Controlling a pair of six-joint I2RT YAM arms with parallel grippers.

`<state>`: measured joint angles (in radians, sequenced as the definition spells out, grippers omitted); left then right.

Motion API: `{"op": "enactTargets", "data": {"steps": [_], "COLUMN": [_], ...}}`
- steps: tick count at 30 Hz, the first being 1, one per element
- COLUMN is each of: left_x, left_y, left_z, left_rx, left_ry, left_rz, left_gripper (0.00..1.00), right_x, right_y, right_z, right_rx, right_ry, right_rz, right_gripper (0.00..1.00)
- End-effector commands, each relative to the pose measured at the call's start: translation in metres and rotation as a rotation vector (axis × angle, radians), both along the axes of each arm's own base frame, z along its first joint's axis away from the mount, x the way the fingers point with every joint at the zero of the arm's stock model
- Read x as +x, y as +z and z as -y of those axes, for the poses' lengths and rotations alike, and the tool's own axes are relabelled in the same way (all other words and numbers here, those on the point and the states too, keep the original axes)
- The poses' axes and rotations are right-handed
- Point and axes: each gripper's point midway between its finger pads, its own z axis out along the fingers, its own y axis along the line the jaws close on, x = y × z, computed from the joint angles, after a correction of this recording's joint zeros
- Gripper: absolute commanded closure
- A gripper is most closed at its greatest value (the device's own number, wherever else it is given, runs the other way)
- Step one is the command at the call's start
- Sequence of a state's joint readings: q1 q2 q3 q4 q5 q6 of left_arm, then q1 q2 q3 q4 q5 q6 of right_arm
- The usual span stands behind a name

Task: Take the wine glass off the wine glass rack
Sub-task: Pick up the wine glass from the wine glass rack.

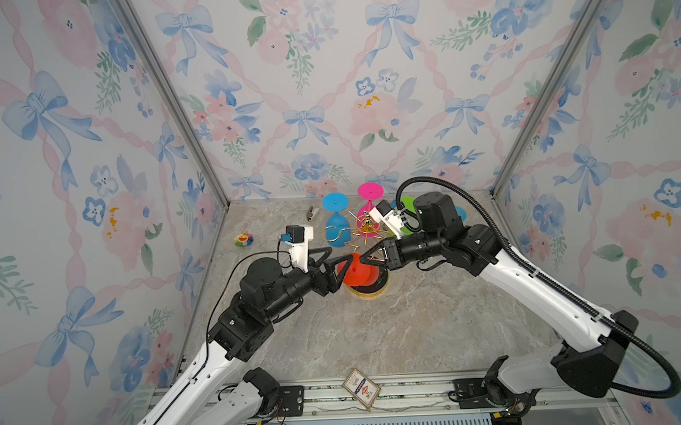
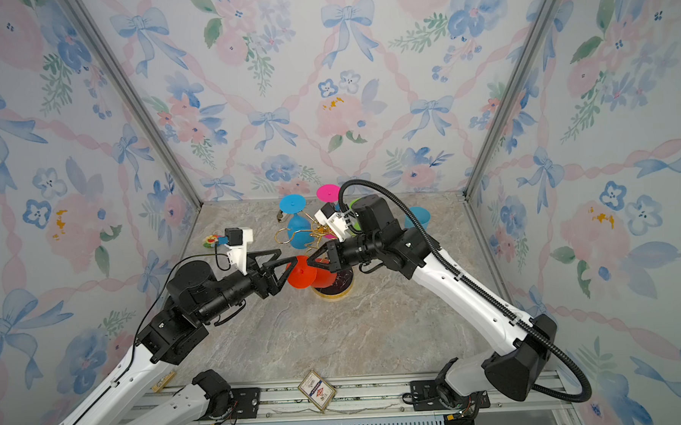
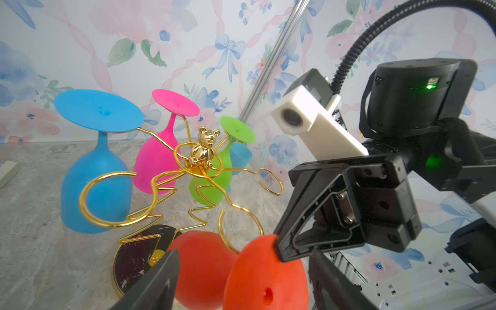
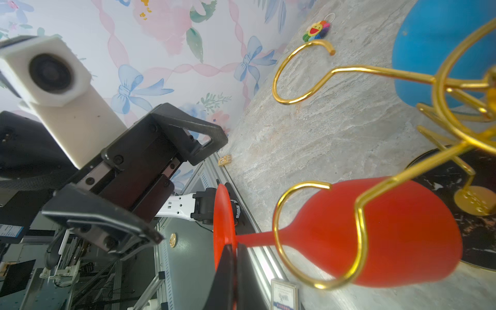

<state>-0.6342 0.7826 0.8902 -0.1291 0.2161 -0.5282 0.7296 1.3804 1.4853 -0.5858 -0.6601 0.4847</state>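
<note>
The red wine glass (image 1: 355, 274) is tipped on its side above the black round base (image 1: 368, 293) of the wine glass rack (image 3: 205, 145), a gold wire stand with a bear on top. Its stem runs through a gold loop (image 4: 277, 236), and the bowl (image 4: 402, 228) lies beyond it. My right gripper (image 4: 232, 268) is shut on the rim of the glass's foot disc (image 3: 265, 276). My left gripper (image 3: 241, 291) is open, one finger on each side of the foot disc and not touching it. Both grippers meet at the glass in both top views (image 2: 304, 272).
Blue (image 1: 336, 221), pink (image 1: 370, 196) and green (image 1: 408, 214) glasses hang upside down on the rack's far arms. A blue cup (image 2: 418, 218) stands behind the right arm. A flower toy (image 1: 243, 239) lies at the left, and a card box (image 1: 361, 388) at the front edge.
</note>
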Motion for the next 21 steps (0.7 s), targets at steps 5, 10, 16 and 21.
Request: {"op": "enactTargets", "data": {"steps": [5, 10, 16, 21], "left_x": [-0.013, -0.020, -0.042, -0.068], "left_y": [0.002, 0.001, 0.006, 0.009], "left_z": [0.022, 0.037, 0.066, 0.101], "left_rx": [0.004, 0.008, 0.027, 0.057], "left_ry": [-0.162, -0.256, -0.378, -0.494], "left_rz": [-0.015, -0.034, -0.014, 0.006], "left_gripper": [0.24, 0.26, 0.25, 0.25], "right_x": [-0.027, -0.037, -0.040, -0.045], "right_y": [-0.024, -0.031, -0.015, -0.002], "right_z": [0.040, 0.083, 0.133, 0.152], "right_rx": [-0.083, -0.162, -0.208, -0.219], "right_ry": [-0.040, -0.138, -0.271, -0.308], "right_rz": [0.070, 0.191, 0.336, 0.428], "right_gripper": [1.00, 1.00, 1.00, 1.00]}}
